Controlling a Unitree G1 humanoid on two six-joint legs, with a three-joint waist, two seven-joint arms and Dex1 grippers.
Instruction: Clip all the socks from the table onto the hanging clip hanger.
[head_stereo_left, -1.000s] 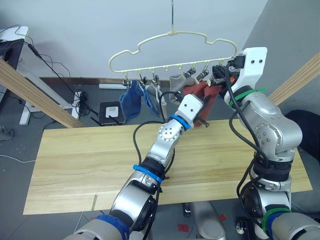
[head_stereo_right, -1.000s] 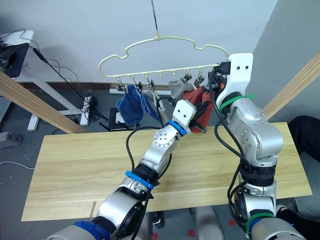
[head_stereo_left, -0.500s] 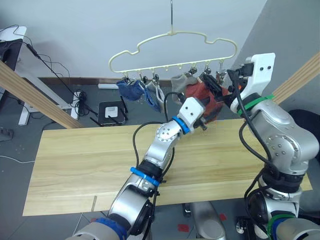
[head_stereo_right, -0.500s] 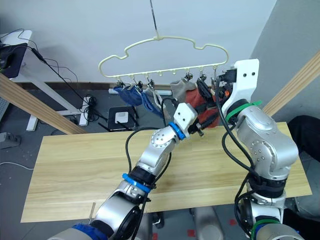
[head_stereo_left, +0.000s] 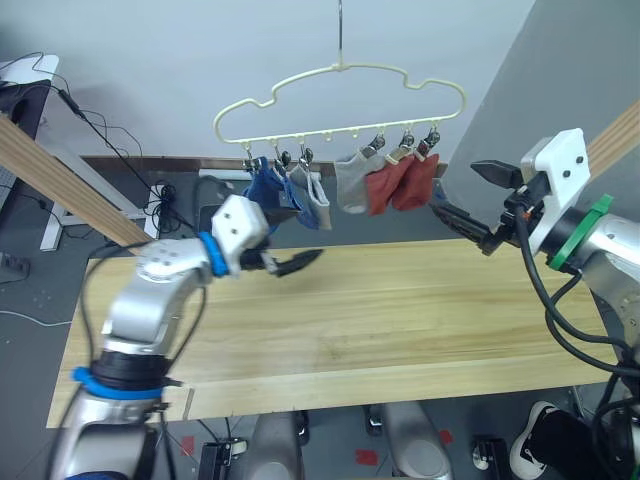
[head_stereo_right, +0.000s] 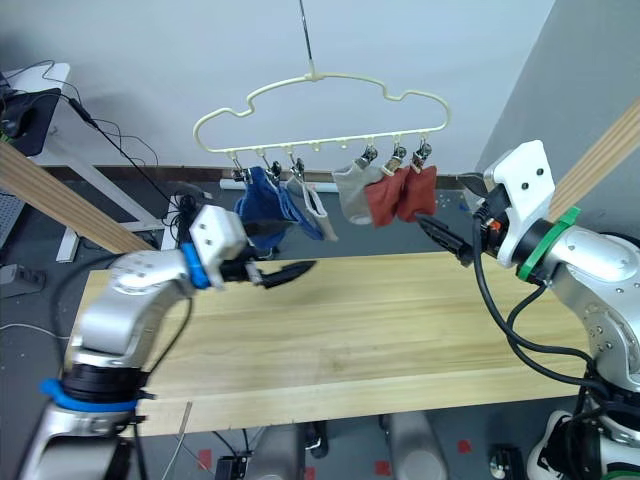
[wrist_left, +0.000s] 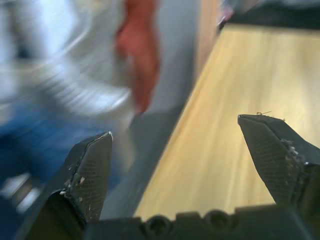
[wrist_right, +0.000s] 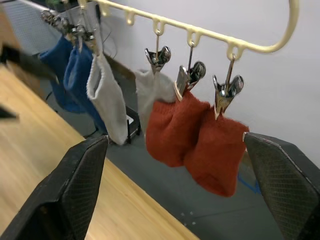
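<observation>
The cream clip hanger (head_stereo_left: 340, 72) hangs by its hook above the table's (head_stereo_left: 380, 320) far edge. Clipped along it are two blue socks (head_stereo_left: 265, 190), two grey socks (head_stereo_left: 350, 178) and two rust red socks (head_stereo_left: 405, 182). My left gripper (head_stereo_left: 300, 262) is open with nothing in it, low over the table, below and in front of the blue socks. My right gripper (head_stereo_left: 456, 188) is open and holds nothing. It sits just right of the red socks (wrist_right: 215, 150), apart from them, and its wrist view looks along the row of metal clips (wrist_right: 227, 92).
Thick wooden poles slant at the left (head_stereo_left: 60, 180) and the right (head_stereo_left: 610, 145). On the floor behind the table are cables and a black box (head_stereo_left: 222, 222). A desk corner (head_stereo_left: 25, 70) stands far left.
Both grippers opened and drew away from the red socks, which now hang free. The left arm swung left over the table. The right arm pulled back to the right.
</observation>
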